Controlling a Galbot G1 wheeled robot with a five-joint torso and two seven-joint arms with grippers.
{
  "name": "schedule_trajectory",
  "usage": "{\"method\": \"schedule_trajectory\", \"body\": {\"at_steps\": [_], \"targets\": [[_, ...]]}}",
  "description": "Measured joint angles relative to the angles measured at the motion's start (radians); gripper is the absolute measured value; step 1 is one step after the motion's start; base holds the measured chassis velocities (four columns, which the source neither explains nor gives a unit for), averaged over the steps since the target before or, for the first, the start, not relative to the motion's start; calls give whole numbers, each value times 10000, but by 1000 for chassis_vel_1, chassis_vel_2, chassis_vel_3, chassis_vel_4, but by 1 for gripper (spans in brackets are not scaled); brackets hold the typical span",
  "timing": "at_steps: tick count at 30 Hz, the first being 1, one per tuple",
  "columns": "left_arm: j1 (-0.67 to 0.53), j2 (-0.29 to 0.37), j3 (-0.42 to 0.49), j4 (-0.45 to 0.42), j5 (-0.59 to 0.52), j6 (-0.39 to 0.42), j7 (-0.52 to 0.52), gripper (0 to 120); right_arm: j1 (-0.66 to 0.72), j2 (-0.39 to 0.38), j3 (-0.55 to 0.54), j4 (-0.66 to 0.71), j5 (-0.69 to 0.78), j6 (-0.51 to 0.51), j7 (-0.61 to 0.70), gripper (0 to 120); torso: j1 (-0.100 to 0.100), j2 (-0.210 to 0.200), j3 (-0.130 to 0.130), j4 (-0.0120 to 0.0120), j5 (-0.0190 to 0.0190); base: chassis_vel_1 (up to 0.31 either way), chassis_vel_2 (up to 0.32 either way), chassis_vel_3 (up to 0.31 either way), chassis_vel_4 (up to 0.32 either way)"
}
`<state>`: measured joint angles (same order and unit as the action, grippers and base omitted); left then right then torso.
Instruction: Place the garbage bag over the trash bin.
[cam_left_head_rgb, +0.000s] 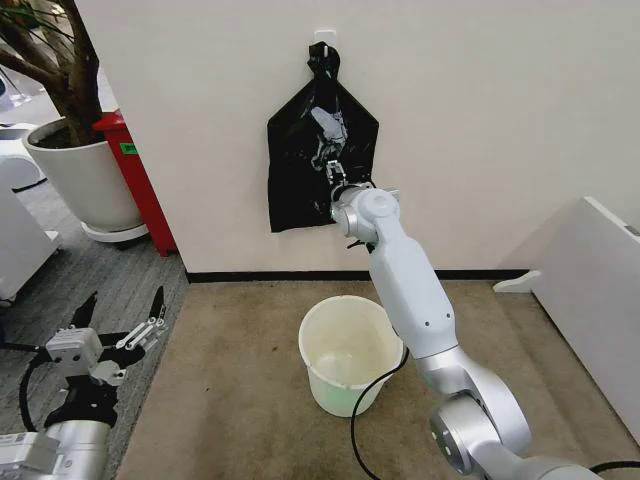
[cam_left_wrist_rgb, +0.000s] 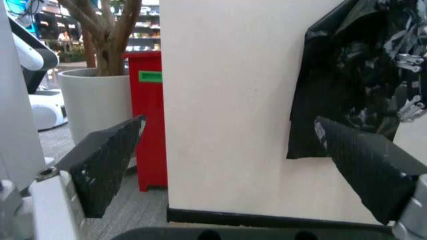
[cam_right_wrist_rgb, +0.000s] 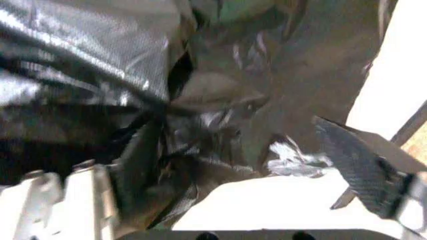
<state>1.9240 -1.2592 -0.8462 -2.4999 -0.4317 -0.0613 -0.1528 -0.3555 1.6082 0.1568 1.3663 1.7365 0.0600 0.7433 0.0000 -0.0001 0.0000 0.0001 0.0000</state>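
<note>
The garbage bag (cam_left_head_rgb: 305, 175) is glossy black crinkled plastic, hanging flat on the white wall from a hook by its knotted top. My right arm reaches up to it, and my right gripper (cam_left_head_rgb: 328, 152) is pressed against the bag's middle. In the right wrist view the right gripper (cam_right_wrist_rgb: 213, 185) is open, with folds of the garbage bag (cam_right_wrist_rgb: 200, 100) bunched between its spread fingers. The trash bin (cam_left_head_rgb: 335, 395), a round cream-white bucket, stands empty on the carpet below the bag. My left gripper (cam_left_head_rgb: 120, 320) hangs open low at the left, far from both, with the garbage bag (cam_left_wrist_rgb: 353, 90) in its view.
A large white plant pot (cam_left_head_rgb: 80, 180) with a tree and a red cabinet (cam_left_head_rgb: 140, 190) stand left of the wall. A white panel (cam_left_head_rgb: 600, 290) borders the right side. A black cable (cam_left_head_rgb: 375, 390) from my right arm hangs by the bin's rim.
</note>
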Motion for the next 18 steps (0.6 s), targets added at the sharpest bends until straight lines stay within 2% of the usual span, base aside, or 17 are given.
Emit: {"method": "schedule_trajectory", "body": {"at_steps": [2, 3, 5, 9, 12, 13, 17, 18], "targets": [[0, 0, 0, 0, 0, 0, 0, 100, 0, 0, 0, 0, 0, 0, 0, 77, 0, 0, 0, 0, 0, 0, 0, 0, 0], [86, -1, 0, 0, 30, 0, 2, 100, 9, -1, -46, -40, 50, -52, -224, 57, 0, 0, 0, 0, 0, 0, 0, 0, 0], [105, -2, 0, 0, 36, 0, 2, 100, 37, -1, -70, -76, 30, -108, -264, 49, 0, 0, 0, -1, 0, 0, 0, 0, 0], [107, -1, 0, 0, 39, 0, 3, 100, 73, -1, -130, -105, -13, -123, -276, 41, 0, 0, 0, 0, 0, 0, 0, 0, 0], [118, -25, 0, 0, 56, -1, 5, 100, 163, -1, -271, -229, -401, -230, -345, 24, 0, 0, 0, 0, 0, 0, 0, 0, 0], [118, -25, 0, 0, 56, -1, 5, 100, 163, -1, -271, -229, -401, -230, -345, 24, 0, 0, 0, 0, 0, 0, 0, 0, 0], [163, -70, 0, 0, 82, -10, 7, 100, 124, -3, -593, -342, -1441, -532, -288, 6, 0, 1, 0, -2, 0, 0, 0, 0, 0], [163, -70, 0, 0, 82, -10, 7, 100, 124, -3, -593, -342, -1441, -532, -288, 6, 0, 1, 0, -2, 0, 0, 0, 0, 0]]}}
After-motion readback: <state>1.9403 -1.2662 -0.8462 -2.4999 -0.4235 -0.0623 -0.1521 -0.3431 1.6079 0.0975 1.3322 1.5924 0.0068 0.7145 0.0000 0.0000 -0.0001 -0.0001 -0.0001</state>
